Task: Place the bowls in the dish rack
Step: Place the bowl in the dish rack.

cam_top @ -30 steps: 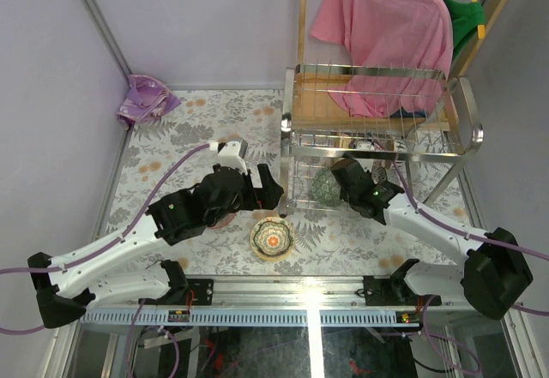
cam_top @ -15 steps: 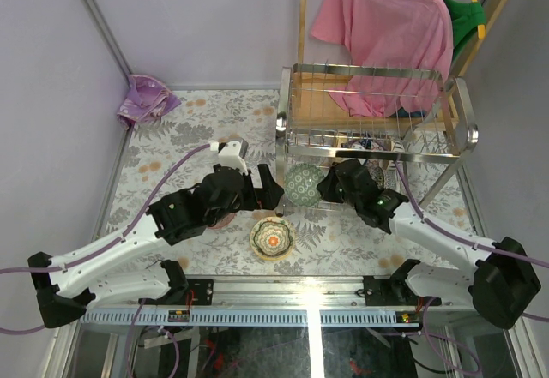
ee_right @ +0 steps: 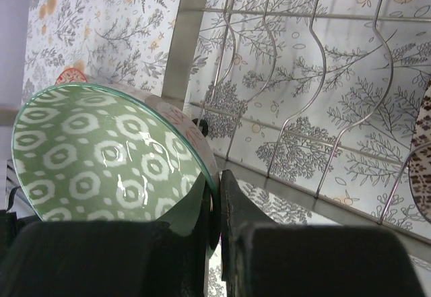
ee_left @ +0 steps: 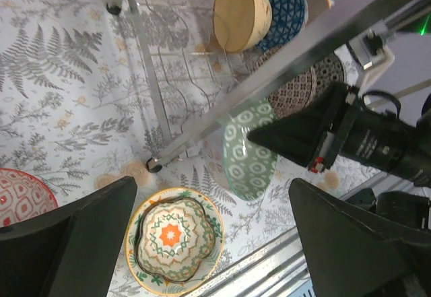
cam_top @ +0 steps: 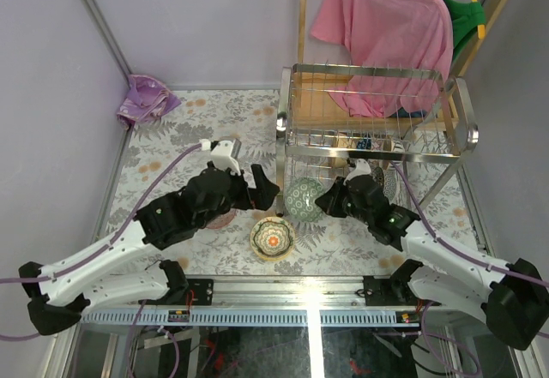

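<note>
The steel dish rack (cam_top: 371,112) stands at the back right, with several bowls (ee_left: 244,13) upright in its lower tier. My right gripper (cam_top: 326,200) is shut on the rim of a green patterned bowl (cam_top: 304,198), holding it on edge by the rack's near-left foot. In the right wrist view the green bowl (ee_right: 101,155) is pinched between the fingers, with the lower tier's wire prongs (ee_right: 303,108) beyond. My left gripper (ee_left: 212,186) hangs open above a yellow-rimmed bowl (ee_left: 175,240) with an orange star, which rests on the table (cam_top: 272,239). A red patterned bowl (ee_left: 20,192) lies to its left.
A wooden clothes stand with a pink shirt (cam_top: 386,27) rises behind the rack. A purple cloth (cam_top: 146,99) lies at the back-left corner. The metal rail of the table's near edge (cam_top: 309,297) runs just below the yellow-rimmed bowl.
My right gripper has carried the green bowl left and toward the near edge, out from under the rack's upper tier. The left arm has shifted slightly left.
</note>
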